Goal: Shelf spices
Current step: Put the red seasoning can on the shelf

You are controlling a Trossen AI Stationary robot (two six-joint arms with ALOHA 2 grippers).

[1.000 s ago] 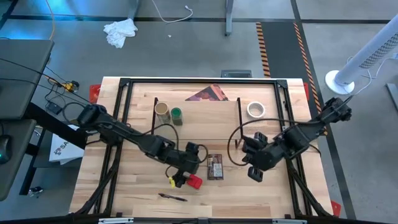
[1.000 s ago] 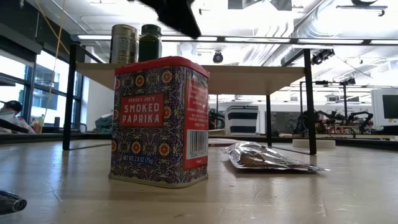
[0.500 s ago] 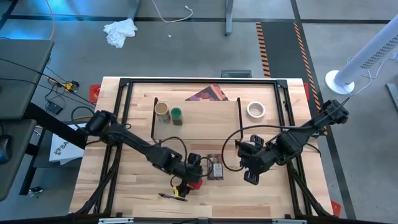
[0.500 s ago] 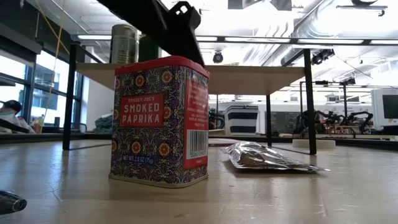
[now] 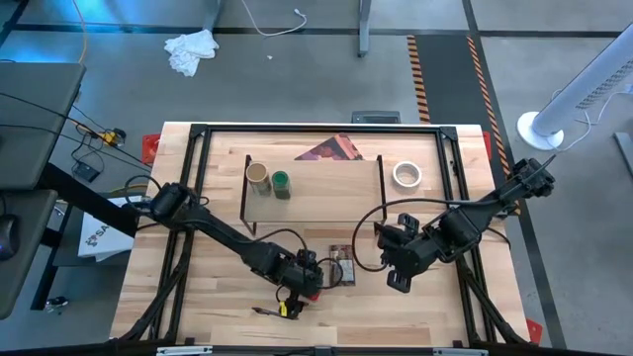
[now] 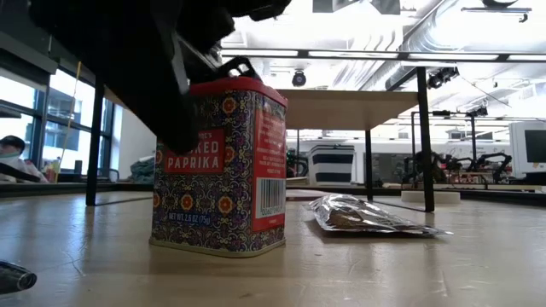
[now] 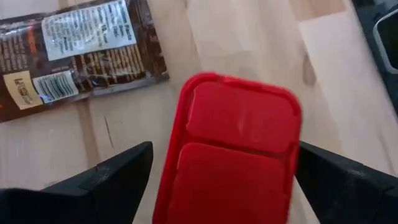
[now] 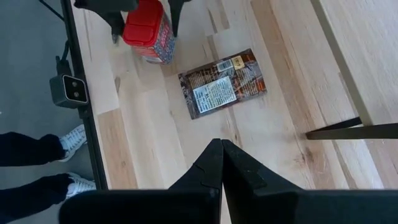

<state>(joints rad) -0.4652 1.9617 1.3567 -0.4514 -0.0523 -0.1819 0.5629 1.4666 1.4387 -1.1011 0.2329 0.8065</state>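
A red boxy tin (image 6: 217, 162) stands upright on the table. My left gripper (image 7: 225, 151) is open and slants down over it, with one finger on either side of the tin's red lid (image 7: 239, 143). In the high view this gripper (image 5: 307, 281) hides most of the tin. The flat brown packet (image 5: 343, 269) lies just right of the tin. A tan-topped jar (image 5: 257, 175) and a green-lidded jar (image 5: 281, 183) stand on the shelf's wood top (image 5: 326, 188). My right gripper (image 8: 221, 149) is shut and hangs above the table, right of the packet.
A white tape roll (image 5: 406, 175) lies at the shelf's right end and a dark reddish card (image 5: 331, 148) behind the shelf. A dark pen (image 5: 265, 312) lies near the table's near edge. A person's shoes (image 8: 65, 140) show beside the table.
My left gripper has come down and toward the table's near edge, rolling a little, and now has its open fingers on either side of the red tin. The tin and packet have stayed where they were.
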